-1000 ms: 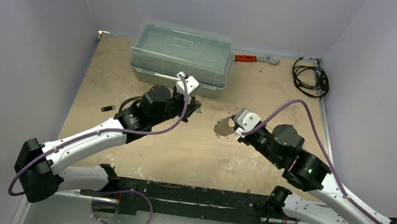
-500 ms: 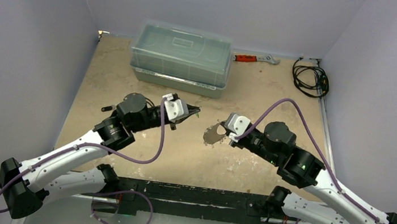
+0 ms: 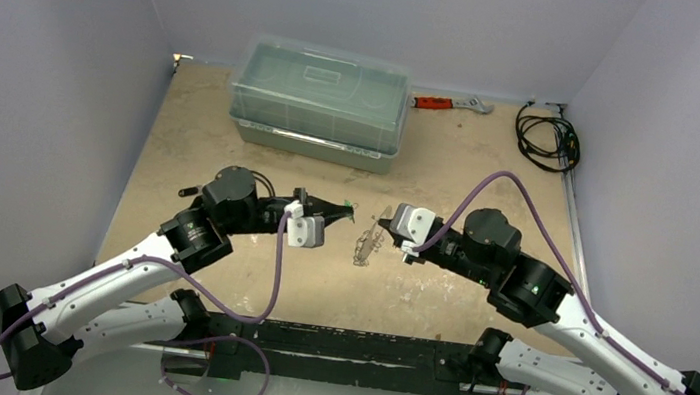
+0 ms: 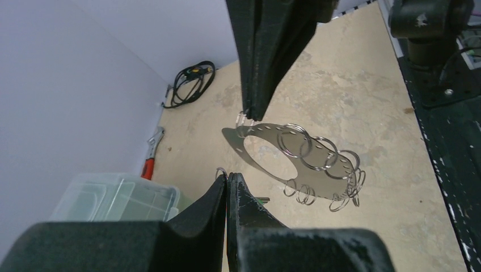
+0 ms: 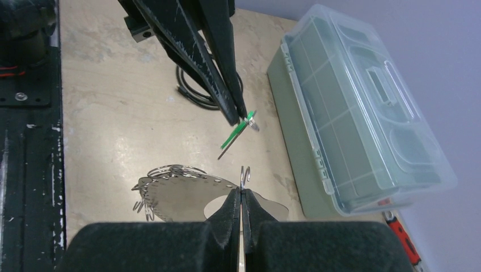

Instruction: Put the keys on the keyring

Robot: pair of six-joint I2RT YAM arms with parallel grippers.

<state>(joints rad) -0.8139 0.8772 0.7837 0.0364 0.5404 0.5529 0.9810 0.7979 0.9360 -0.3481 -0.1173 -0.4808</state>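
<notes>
Closest, the right gripper (image 5: 241, 195) is pinched shut on a wire ring of the keyring (image 5: 176, 195), whose oval tag (image 4: 315, 182) hangs from its tips. Facing it, the left gripper (image 5: 240, 116) clamps the green key (image 5: 235, 135). Beyond both sits a lidded plastic box (image 3: 319, 103), dividers showing through the lid, on the tan table (image 3: 192, 138); pale walls (image 3: 39, 69) enclose it.

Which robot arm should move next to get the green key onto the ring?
The left, probably. The left end effector is shut on the green key, close to but not touching the small ring pinched by the right end effector. The right only needs to hold steady.
</notes>
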